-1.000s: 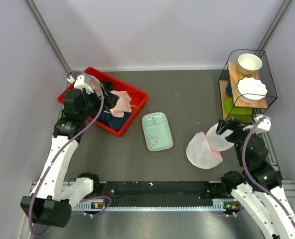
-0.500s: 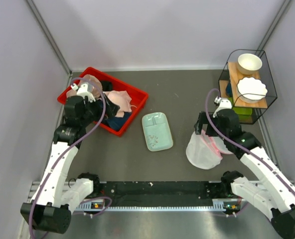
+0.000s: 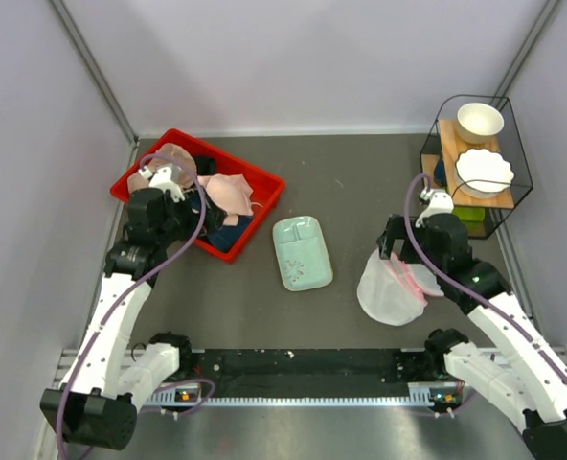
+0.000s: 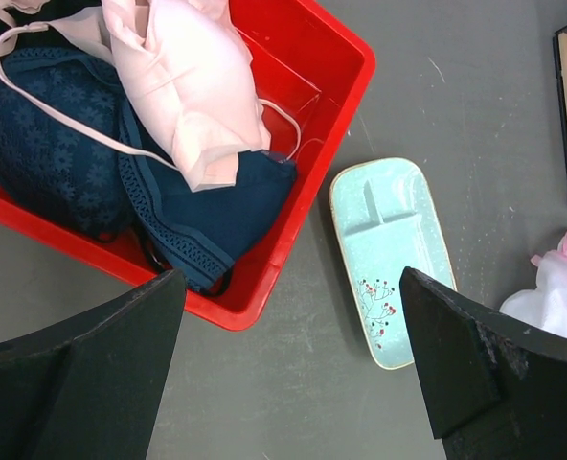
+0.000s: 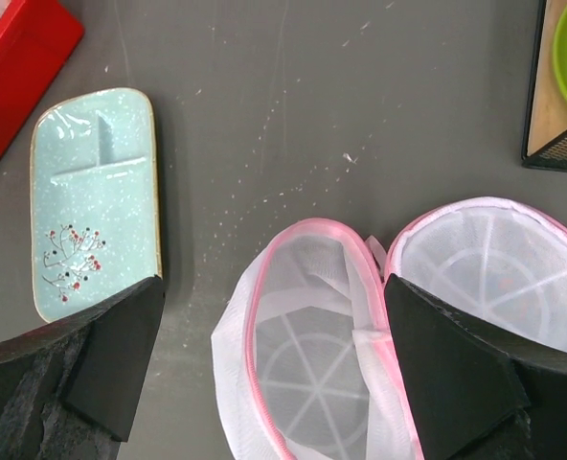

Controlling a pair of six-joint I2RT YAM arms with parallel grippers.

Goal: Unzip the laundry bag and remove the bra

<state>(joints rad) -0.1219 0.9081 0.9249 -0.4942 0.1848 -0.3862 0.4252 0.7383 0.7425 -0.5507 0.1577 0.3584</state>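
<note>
The laundry bag (image 3: 391,292) lies on the table at the right, unzipped. Its pink-trimmed mouth (image 5: 331,383) gapes and its round lid (image 5: 499,278) is flipped open to the right. I see only mesh inside. The pale pink bra (image 3: 228,192) lies in the red bin on top of dark blue cloth, also in the left wrist view (image 4: 192,86). My left gripper (image 4: 288,278) is open and empty above the bin's near corner. My right gripper (image 5: 274,287) is open and empty just above the bag's mouth.
The red bin (image 3: 264,182) also holds dark blue cloth (image 4: 63,153) and a black garment (image 3: 205,168). A mint green tray (image 3: 301,252) lies between the bin and the bag. A black wire rack (image 3: 475,163) with bowls stands at the back right.
My right arm has swung inward, so its gripper now hangs over the open bag. My left gripper has shifted slightly over the bin. The bag has barely moved.
</note>
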